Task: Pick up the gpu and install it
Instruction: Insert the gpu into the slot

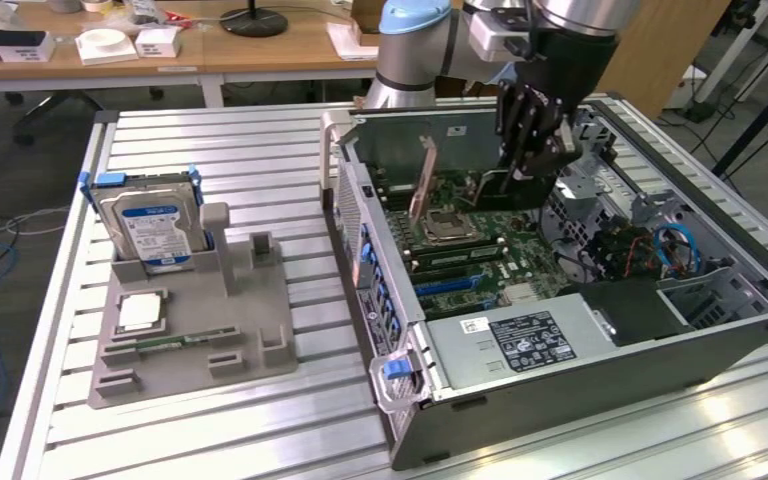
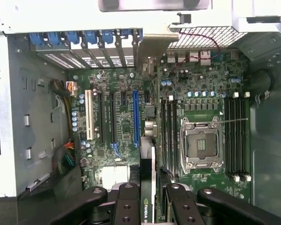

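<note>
Gpu (image 2: pixel 147 187) in tool (image 2: pixel 148 197) over motherboard (image 2: pixel 117 117)

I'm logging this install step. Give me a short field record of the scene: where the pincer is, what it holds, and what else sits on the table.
pincer: inside the open case, above the motherboard
held: gpu, edge-on between the fingers
gpu state: over the slots, seating not clear
holder: on the table at the exterior view's left
in holder: hard drive upright
</note>
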